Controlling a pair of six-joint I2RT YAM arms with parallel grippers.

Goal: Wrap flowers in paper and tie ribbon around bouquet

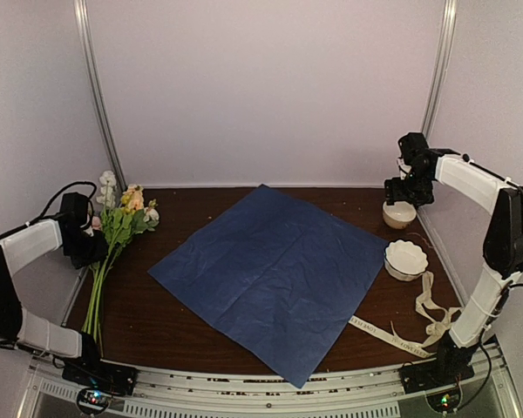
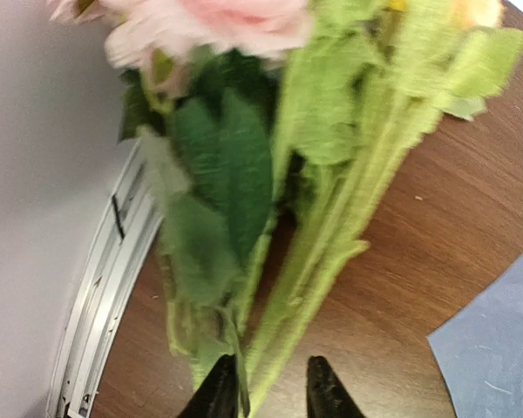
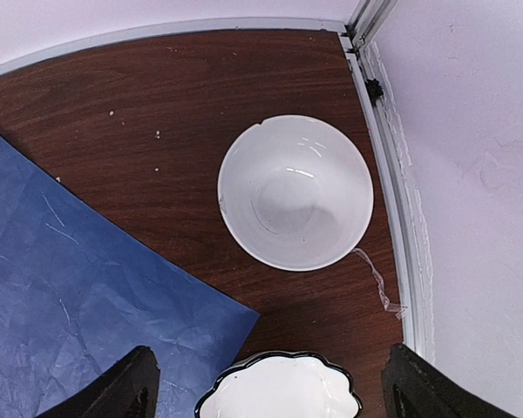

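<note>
Cream ribbon (image 1: pixel 416 324) lies nearest you, at the lower right of the top view, in loose loops on the dark wood counter (image 1: pixel 200 205). It is limp and will snag on itself, so lift it by a free end. It carries dark printed lettering, too small to read here, and no other writing or brand shows in any view

At centre frame the paper (image 1: pixel 275 270) lies flat, navy face up, turned like a diamond with one corner at the near edge. It looks thin, light and creased, so expect it to slide if you push it; take it by a corner

On the left the flowers (image 1: pixel 122 222) lie off the paper, stems toward you and blooms toward the upper left. I'd judge them light, with soft fabric heads and thin springy stems, so hold them where the stems bunch, below the leaves. Your left gripper (image 2: pixel 270 387) is there, its fingers straddling those stems, but the blurred wrist view leaves it unclear whether they are pinching

Further back on the right are a scalloped bowl (image 1: pixel 405 259) and a plain white bowl (image 1: pixel 398 213). Your right gripper (image 1: pixel 407 187) hangs over them, spread wide and holding nothing
</note>
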